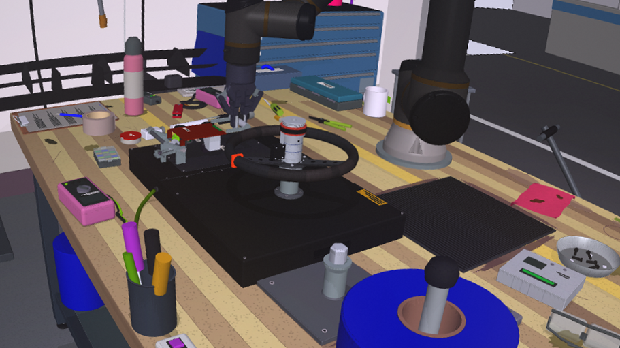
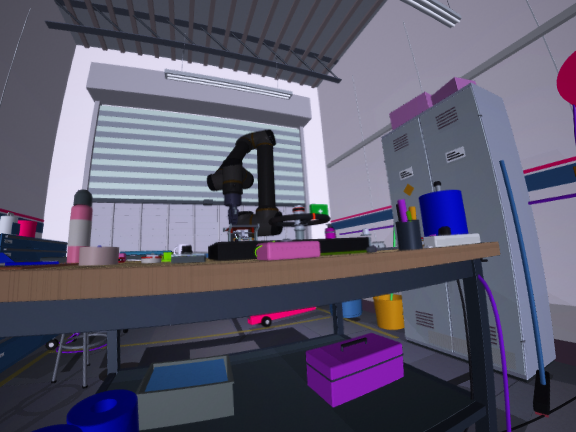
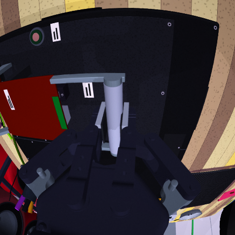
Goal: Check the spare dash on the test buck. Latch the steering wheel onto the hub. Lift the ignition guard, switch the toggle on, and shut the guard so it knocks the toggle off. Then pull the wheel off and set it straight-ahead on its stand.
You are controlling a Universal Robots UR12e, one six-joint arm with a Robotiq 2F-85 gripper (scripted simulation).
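A pale grey handle bar is joined to the ignition guard on the black dash plate. My gripper (image 3: 110, 148) is closed on this bar, a finger on each side of it in the wrist camera. The red ignition guard (image 3: 30, 107) lies to the left of the bar, with a grey arm (image 3: 86, 78) running from it to the bar's far end. In the side camera my gripper (image 1: 237, 116) hangs over the rear of the dash (image 1: 258, 203), just behind the guard (image 1: 195, 134). The black steering wheel (image 1: 294, 156) sits on the hub (image 1: 291, 140) to the right. The grey stand post (image 1: 336, 271) is at the bench front.
The wheel rim lies close on the right of my gripper. A pink bottle (image 1: 133, 77) and tape roll (image 1: 98, 122) stand to the left. A ribbed black mat (image 1: 462, 220) lies right of the dash. A blue drum (image 1: 427, 335) and pen cup (image 1: 150, 295) stand at the front.
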